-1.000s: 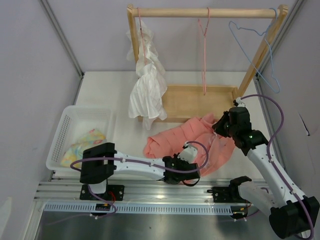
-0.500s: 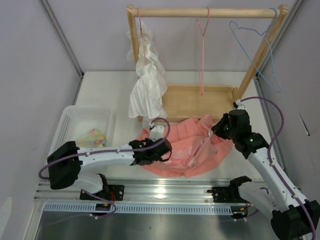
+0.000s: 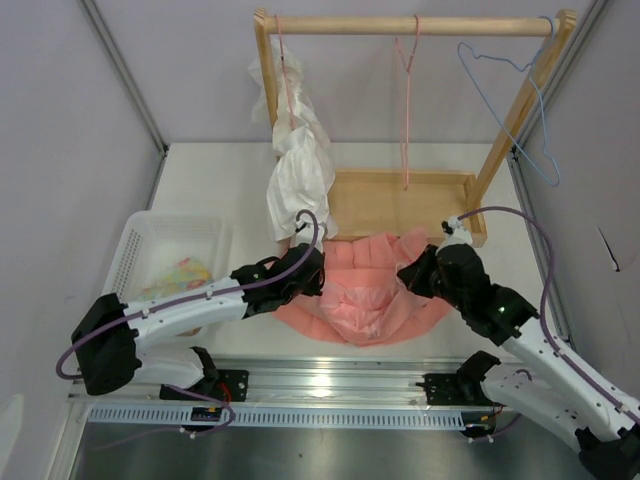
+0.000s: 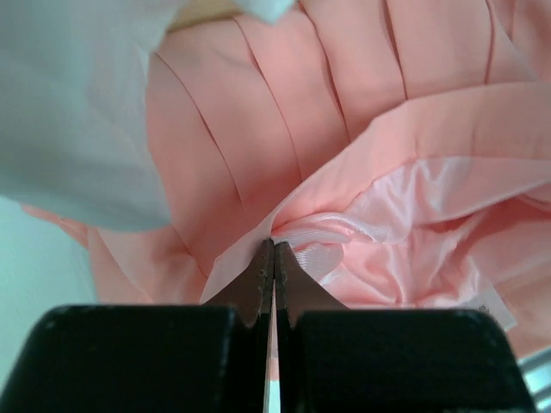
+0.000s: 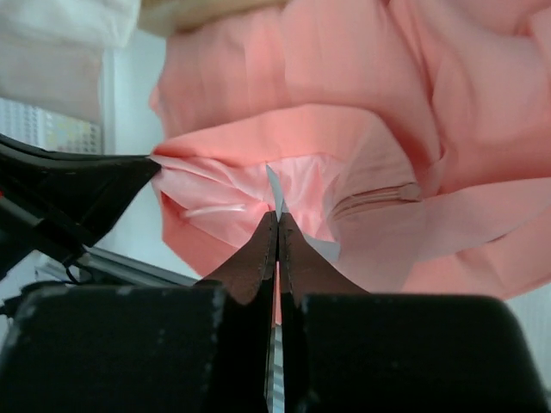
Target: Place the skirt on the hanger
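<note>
Two grips: left claw and right claw each clench the skirt at its waist edge.

Salmon pleated skirt, perhaps lifted, pink hanger hanging on rod

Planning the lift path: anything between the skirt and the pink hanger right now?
Nothing visible stands directly between them. The skirt is held just in front of the rack base, and the hanger hangs free above that base. The white garment hangs close beside the left gripper and might brush it.
</note>
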Controlling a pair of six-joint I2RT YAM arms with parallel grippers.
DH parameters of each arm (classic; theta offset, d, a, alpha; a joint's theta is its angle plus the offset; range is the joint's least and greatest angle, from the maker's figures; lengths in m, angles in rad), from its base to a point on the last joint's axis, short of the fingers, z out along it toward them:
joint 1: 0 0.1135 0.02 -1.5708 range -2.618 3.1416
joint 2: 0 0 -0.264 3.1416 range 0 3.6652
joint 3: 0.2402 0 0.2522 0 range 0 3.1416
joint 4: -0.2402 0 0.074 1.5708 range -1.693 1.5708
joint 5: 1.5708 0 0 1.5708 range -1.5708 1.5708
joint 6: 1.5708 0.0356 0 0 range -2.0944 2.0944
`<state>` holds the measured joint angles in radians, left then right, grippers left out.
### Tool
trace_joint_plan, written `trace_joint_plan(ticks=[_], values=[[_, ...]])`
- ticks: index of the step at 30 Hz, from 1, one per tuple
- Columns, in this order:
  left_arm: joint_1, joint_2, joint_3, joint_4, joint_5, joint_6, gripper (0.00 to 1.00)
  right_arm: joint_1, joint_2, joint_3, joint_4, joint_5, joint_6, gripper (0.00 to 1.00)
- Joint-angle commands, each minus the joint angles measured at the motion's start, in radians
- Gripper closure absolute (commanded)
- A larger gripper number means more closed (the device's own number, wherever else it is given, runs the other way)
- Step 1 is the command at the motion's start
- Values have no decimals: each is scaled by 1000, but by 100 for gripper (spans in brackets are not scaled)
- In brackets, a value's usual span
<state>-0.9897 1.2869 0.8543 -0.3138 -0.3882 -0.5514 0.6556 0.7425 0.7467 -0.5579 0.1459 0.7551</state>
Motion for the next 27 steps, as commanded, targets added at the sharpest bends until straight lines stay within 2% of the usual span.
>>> trace_joint_plan(ticks=[1, 6, 11, 15, 18, 22, 27], values=[[-30, -67, -57, 77, 98, 65, 100, 102, 64, -36, 41, 133, 78, 100], [-85, -80, -104, 53, 120, 39, 100, 192, 130, -27, 99, 164, 96, 100], [-158, -64, -127, -8, 66, -47, 100, 303, 210, 37, 96, 244, 108, 100], [-208, -58, -153, -79, -3, -168, 100, 451, 248, 112, 92, 305, 128, 100], [-246, -69, -164, -82, -29, -182, 96, 502, 311, 166, 58, 356, 135, 100], [-319, -113, -149, -70, -61, -137, 86, 523, 340, 186, 64, 368, 124, 100], [-360, -195, -130, -107, -78, -116, 67, 521, 351, 201, 50, 377, 115, 100]])
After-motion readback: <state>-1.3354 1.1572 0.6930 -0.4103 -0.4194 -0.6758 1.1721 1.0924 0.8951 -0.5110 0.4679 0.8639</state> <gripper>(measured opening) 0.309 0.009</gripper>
